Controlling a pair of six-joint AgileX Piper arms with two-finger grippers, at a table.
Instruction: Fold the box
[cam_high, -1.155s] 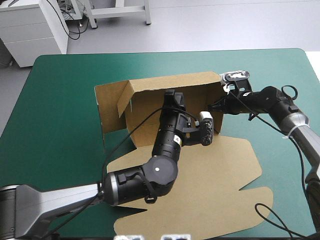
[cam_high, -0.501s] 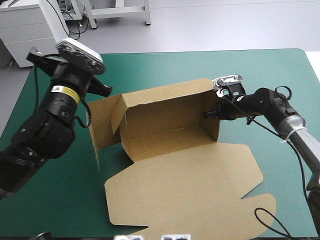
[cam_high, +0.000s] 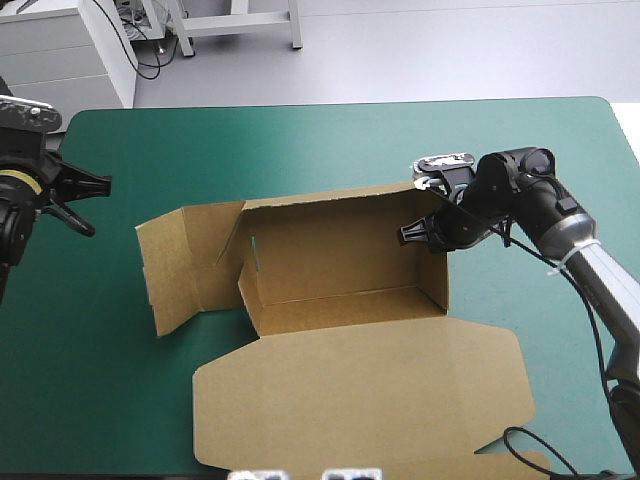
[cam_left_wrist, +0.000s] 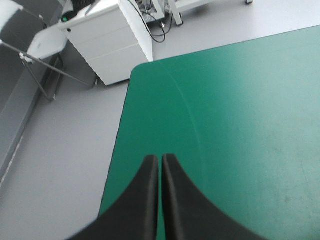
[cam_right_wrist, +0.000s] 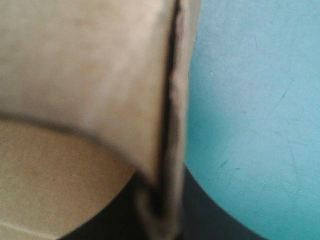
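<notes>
Mid-table on the teal-green cover (cam_high: 300, 140), a half-raised brown box (cam_high: 340, 300) is held at one end.
Right gripper (cam_high: 414, 234) is clamped on the top of the box's right end wall (cam_high: 434, 262), the board pinched between its black fingers (cam_right_wrist: 205, 215). The back wall (cam_high: 330, 235) stands upright, the left flaps (cam_high: 185, 260) splay outward and the lid (cam_high: 360, 390) lies flat toward the near edge. Left gripper (cam_left_wrist: 160, 160), fingers pressed together on nothing, hangs over the table's far left corner, well apart from the box.

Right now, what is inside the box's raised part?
Only bare brown board of the box and one black finger of the right gripper, which pinches the right wall. The corner beneath that finger is in plain view and empty.
</notes>
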